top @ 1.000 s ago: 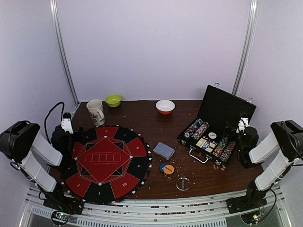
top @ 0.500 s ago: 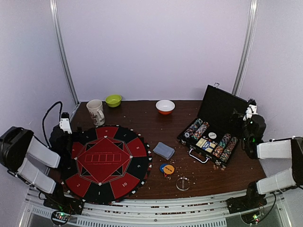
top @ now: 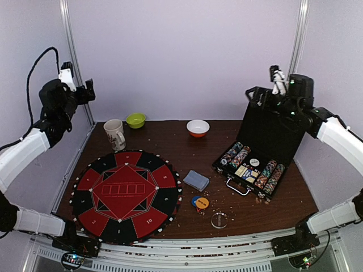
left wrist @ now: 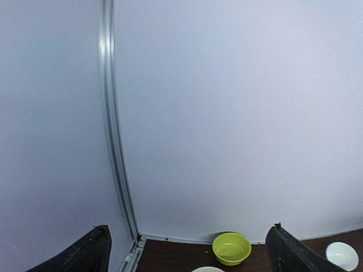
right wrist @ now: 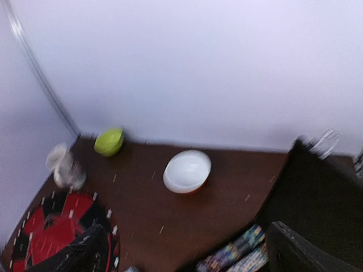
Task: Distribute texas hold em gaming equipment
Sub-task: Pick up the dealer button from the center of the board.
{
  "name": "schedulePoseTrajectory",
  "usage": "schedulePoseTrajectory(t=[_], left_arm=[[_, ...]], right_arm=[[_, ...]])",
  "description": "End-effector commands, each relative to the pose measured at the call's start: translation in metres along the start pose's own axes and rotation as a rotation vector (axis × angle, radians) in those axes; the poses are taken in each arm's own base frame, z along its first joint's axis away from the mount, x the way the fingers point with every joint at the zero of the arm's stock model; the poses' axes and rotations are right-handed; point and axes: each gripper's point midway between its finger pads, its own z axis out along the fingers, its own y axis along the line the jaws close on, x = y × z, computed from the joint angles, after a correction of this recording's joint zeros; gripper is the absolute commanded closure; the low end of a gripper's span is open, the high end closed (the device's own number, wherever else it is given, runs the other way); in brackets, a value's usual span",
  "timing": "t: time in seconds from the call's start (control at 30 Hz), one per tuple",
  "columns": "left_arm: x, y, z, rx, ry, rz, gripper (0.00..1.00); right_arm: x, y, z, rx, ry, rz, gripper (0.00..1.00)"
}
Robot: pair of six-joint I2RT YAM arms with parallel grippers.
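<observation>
Up high, the left gripper and right gripper both gape wide, holding nothing. Below them are a mug, green bowl, white bowl, open case and cards.

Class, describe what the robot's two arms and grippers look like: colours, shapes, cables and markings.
Both the left arm and right arm have smooth white link shells joined by black joint housings. A black cable loops up from the left wrist. The left gripper and right gripper have dark, wedge-shaped fingers. No markings are legible.
</observation>
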Motion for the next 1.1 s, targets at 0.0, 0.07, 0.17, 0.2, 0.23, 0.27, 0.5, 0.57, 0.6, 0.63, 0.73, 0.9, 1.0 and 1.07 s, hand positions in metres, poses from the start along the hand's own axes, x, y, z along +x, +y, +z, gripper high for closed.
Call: schedulePoseTrajectory(t=[0.0, 0.07, 0.17, 0.2, 0.23, 0.27, 0.5, 0.57, 0.6, 0.63, 0.73, 0.9, 1.0, 1.07], left_arm=[[-0.008, -0.067, -0.028, 0.252, 0.173, 0.079, 0.02], [-0.012, -0.095, -0.046, 0.363, 0.194, 0.103, 0.02], [-0.001, -0.123, -0.069, 0.510, 0.252, 0.072, 0.02], [0.005, -0.128, -0.074, 0.543, 0.280, 0.056, 0.02], [0.012, -0.133, -0.078, 0.568, 0.309, 0.046, 0.02], [0.019, -0.138, -0.083, 0.592, 0.337, 0.038, 0.02], [0.052, -0.150, -0.105, 0.658, 0.439, 0.034, 0.02], [0.056, -0.149, -0.107, 0.657, 0.448, 0.031, 0.02], [0.058, -0.148, -0.109, 0.657, 0.452, 0.031, 0.02], [0.060, -0.148, -0.109, 0.654, 0.456, 0.031, 0.02], [0.064, -0.148, -0.111, 0.659, 0.465, 0.030, 0.02], [0.069, -0.150, -0.109, 0.661, 0.476, 0.034, 0.02], [0.069, -0.151, -0.108, 0.661, 0.477, 0.037, 0.02], [0.070, -0.152, -0.107, 0.659, 0.478, 0.042, 0.02]], right_arm=[[0.164, 0.045, -0.027, 0.036, 0.643, -0.085, 0.01], [0.201, 0.064, -0.044, 0.045, 0.752, -0.112, 0.01], [0.257, 0.096, -0.077, 0.023, 0.901, -0.201, 0.00], [0.274, 0.102, -0.086, 0.031, 0.949, -0.221, 0.00], [0.291, 0.108, -0.096, 0.033, 1.002, -0.239, 0.00], [0.306, 0.114, -0.104, 0.025, 1.046, -0.254, 0.00], [0.386, 0.134, -0.145, -0.010, 1.266, -0.341, 0.00], [0.399, 0.127, -0.151, 0.014, 1.306, -0.347, 0.00], [0.404, 0.123, -0.154, 0.024, 1.324, -0.349, 0.00], [0.407, 0.121, -0.157, 0.027, 1.339, -0.347, 0.00], [0.415, 0.121, -0.160, 0.010, 1.354, -0.331, 0.00], [0.431, 0.120, -0.162, 0.009, 1.384, -0.329, 0.01], [0.436, 0.120, -0.161, 0.017, 1.388, -0.348, 0.03], [0.438, 0.120, -0.160, 0.021, 1.381, -0.360, 0.05]])
